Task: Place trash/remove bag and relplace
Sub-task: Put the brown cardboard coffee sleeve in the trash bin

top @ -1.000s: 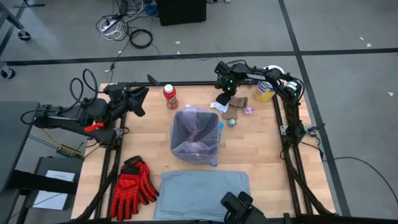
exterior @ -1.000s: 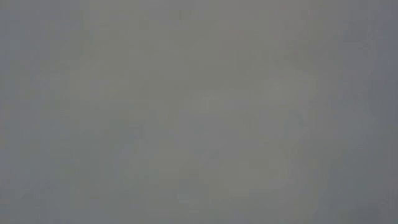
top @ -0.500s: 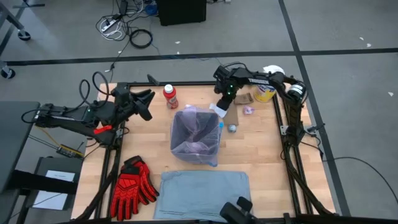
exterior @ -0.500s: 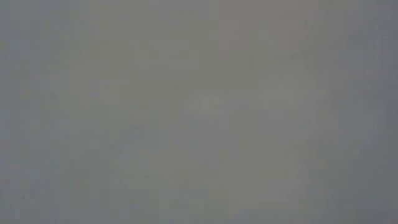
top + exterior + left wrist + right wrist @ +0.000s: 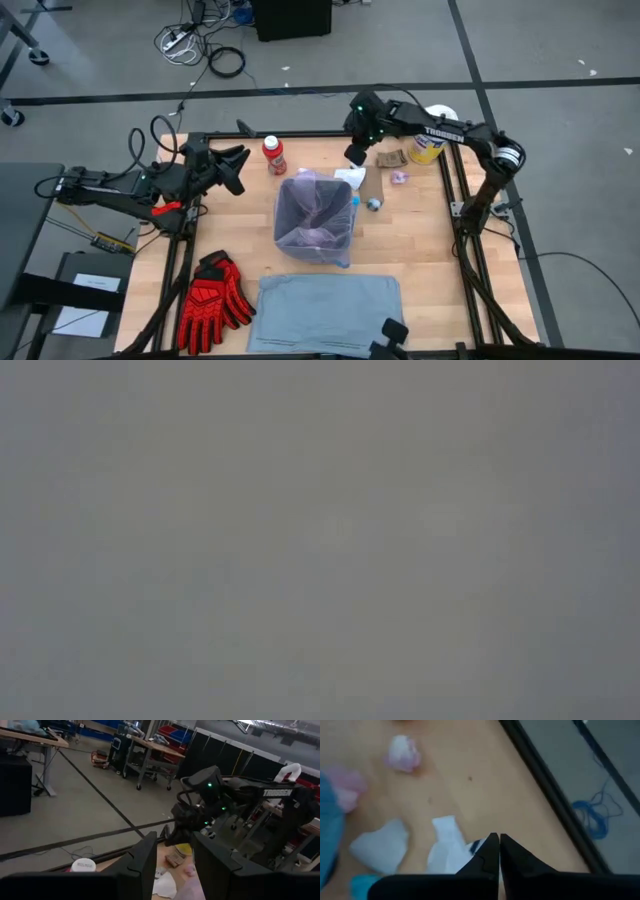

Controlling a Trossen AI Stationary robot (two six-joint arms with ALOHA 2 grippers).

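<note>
The wooden table (image 5: 420, 240) holds the bin with its pink bag (image 5: 315, 215) at the centre, and a folded grey liner (image 5: 328, 298) in front of it. Over the last second the right gripper (image 5: 353, 152) has lifted back from the bin's far corner, jaws pinched together and seemingly empty, leaving the white paper (image 5: 350, 177) at the rim. So that piece looks dropped short, while the left gripper (image 5: 237, 168), jaws parted and empty, has edged toward the bottle (image 5: 273, 155).

A light wooden table (image 5: 410, 240) stands on a grey concrete floor (image 5: 90, 50) crossed by dark tape lines (image 5: 470, 50). Beyond the table's far edge, cables (image 5: 205, 50) lie coiled beside a black box (image 5: 292, 18). Farther off, wheeled workbenches (image 5: 150, 755) and red bins (image 5: 172, 732) line a dark partition wall (image 5: 235, 757).
</note>
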